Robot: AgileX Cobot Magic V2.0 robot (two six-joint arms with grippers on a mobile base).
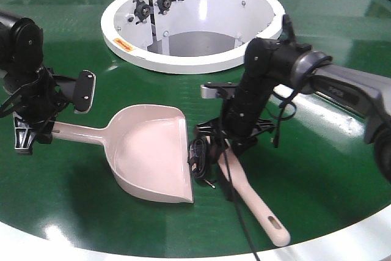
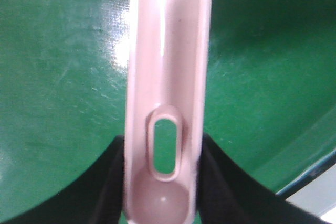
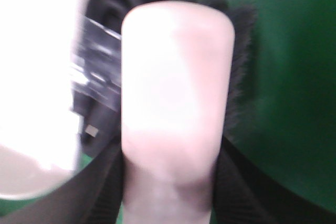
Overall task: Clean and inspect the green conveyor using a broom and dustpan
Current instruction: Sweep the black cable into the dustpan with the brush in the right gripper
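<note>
Exterior front-facing: my left fingers (image 2: 107, 182) clamp the dustpan (image 1: 153, 151), right fingers (image 3: 236, 182) the broom (image 1: 256, 203); next, sweep green conveyor (image 1: 73, 212) panward.

dustpan (image 1: 153, 151) on green conveyor (image 1: 73, 194), broom (image 1: 256, 206) beside

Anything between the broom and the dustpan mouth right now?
Yes. A black cable bundle lies on the belt right at the dustpan lip, between it and the broom head. Nothing else is visible there.
</note>
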